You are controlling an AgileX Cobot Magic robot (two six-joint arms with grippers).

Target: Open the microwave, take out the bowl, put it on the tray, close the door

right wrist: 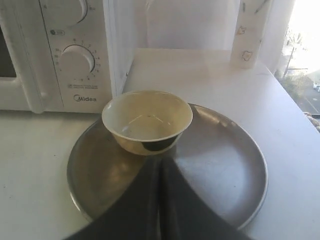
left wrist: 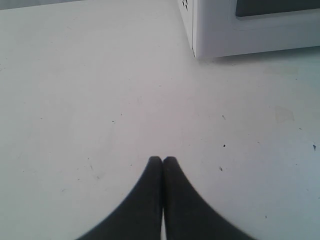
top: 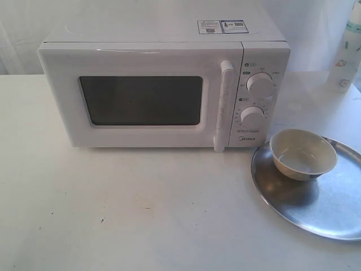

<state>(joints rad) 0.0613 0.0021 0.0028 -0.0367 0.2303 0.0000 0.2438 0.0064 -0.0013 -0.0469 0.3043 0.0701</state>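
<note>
Cream bowl (top: 303, 153) sits upright on the silver tray (top: 333, 212), toward the microwave (top: 163, 53), its door (top: 141, 63) closed. Right gripper (right wrist: 160, 164), pinched together, empty, well back from the bowl, not touching; left gripper (left wrist: 163, 160) likewise, over the table (left wrist: 75, 100)

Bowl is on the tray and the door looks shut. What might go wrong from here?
1. The shut right claw points at the bowl from well back; only a long forward drift could shove it.
2. The bowl sits off-centre on the tray, toward the rim nearest the microwave, so a shove could slide it over the low rim.
</note>
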